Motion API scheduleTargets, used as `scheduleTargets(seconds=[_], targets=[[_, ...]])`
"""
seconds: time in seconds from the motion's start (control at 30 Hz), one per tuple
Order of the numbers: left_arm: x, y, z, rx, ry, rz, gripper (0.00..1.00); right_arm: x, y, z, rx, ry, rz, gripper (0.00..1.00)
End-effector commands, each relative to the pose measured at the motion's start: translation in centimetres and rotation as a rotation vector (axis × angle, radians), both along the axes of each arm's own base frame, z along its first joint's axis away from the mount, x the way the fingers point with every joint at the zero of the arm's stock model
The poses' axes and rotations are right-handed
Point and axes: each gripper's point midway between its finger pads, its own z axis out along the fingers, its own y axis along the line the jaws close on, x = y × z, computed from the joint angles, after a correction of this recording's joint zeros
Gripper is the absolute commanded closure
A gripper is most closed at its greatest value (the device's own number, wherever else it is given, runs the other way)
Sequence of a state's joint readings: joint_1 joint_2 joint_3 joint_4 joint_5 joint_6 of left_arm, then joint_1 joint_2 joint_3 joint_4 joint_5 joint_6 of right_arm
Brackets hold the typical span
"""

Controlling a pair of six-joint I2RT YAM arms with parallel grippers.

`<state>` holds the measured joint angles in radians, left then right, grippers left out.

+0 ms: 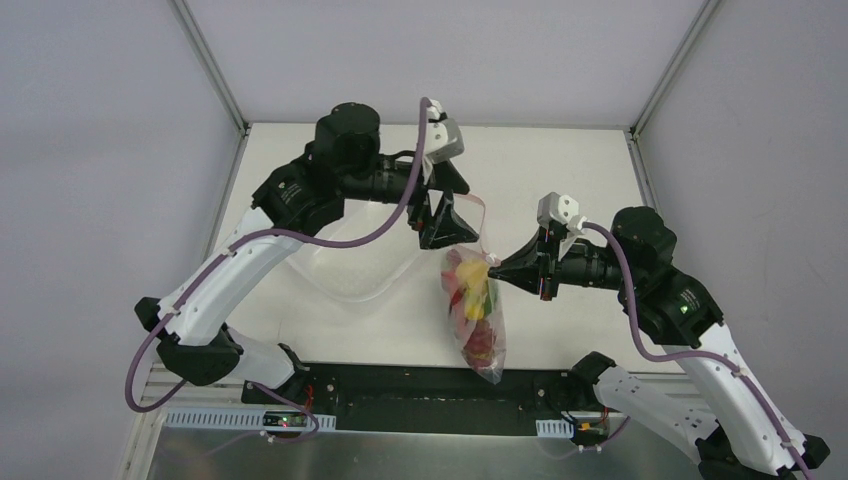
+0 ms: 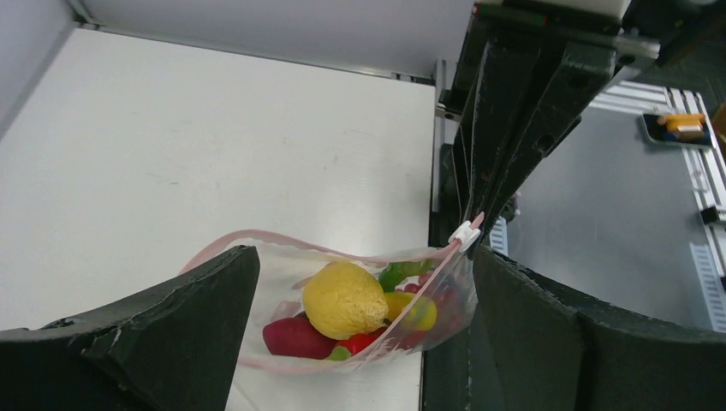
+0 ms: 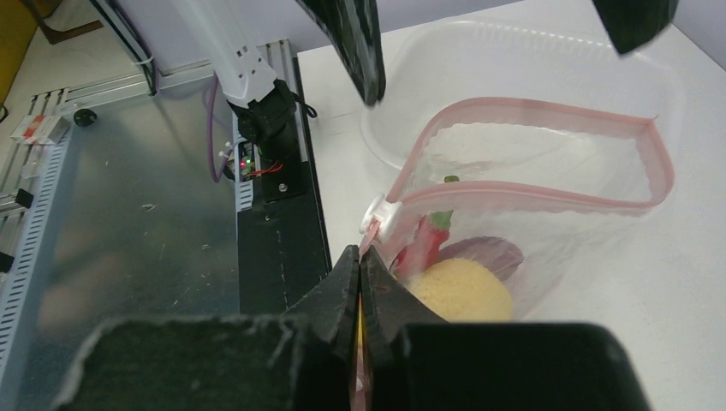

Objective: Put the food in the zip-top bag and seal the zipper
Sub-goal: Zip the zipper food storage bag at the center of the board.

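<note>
The zip-top bag (image 1: 478, 330) hangs above the table with the food inside. In the left wrist view I see the round yellow fruit (image 2: 342, 300), a dark red piece (image 2: 295, 336), a green chili (image 2: 402, 274) and a yellow piece (image 2: 415, 312). The zipper (image 3: 531, 107) gapes open, its white slider (image 3: 377, 218) at the near end. My right gripper (image 3: 360, 274) is shut on the bag's corner by the slider; it also shows in the top view (image 1: 497, 272). My left gripper (image 1: 450, 232) is open, its jaws straddling the bag's mouth (image 2: 364, 274) without gripping it.
The white translucent tub (image 1: 350, 270) sits on the table left of the bag, under the left arm. The black base rail (image 1: 420, 395) and metal shelf run along the near edge. Grey walls and frame posts close in the table.
</note>
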<state>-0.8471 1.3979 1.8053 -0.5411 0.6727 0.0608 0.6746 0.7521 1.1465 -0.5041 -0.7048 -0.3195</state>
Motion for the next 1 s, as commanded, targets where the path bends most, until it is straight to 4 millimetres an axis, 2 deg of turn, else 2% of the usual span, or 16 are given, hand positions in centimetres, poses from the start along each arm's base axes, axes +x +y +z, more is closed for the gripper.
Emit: scheduleTargets(seconds=[0.0, 0.1, 0.2, 0.37, 0.5, 0.67, 0.8, 0.97], targets=[[-3.2, -0.5, 2.3, -0.045, -0.102, -0.159, 0.01, -2.2, 0.0, 3.9, 0.082, -0.104, 0.121, 1.00], [-4.6, -1.0, 2.1, -0.034, -0.088, -0.231, 0.02, -2.4, -0.1, 4.6, 0.093, -0.107, 0.114, 1.00], [-5.9, -1.0, 1.6, -0.021, -0.087, -0.301, 0.06, -1.1, -0.1, 3.3, 0.057, -0.088, 0.051, 1.00], [-6.0, -1.5, -1.0, 0.065, -0.030, -0.343, 0.17, 1.5, 0.1, 1.5, 0.026, -0.051, -0.061, 1.00], [-5.3, -2.7, -2.2, 0.093, 0.022, -0.325, 0.20, 3.5, 0.1, 0.7, 0.016, -0.055, -0.146, 1.00], [-4.3, -3.6, -3.0, 0.114, 0.023, -0.275, 0.26, 4.7, -0.1, 0.0, 0.006, -0.055, -0.199, 1.00], [-3.4, -3.2, -4.4, 0.171, 0.015, -0.223, 0.35, 5.0, -0.4, -0.1, 0.005, -0.058, -0.233, 1.00], [-2.8, -2.9, -4.9, 0.197, 0.021, -0.176, 0.55, 5.4, -0.7, -0.7, 0.012, -0.062, -0.264, 1.00]])
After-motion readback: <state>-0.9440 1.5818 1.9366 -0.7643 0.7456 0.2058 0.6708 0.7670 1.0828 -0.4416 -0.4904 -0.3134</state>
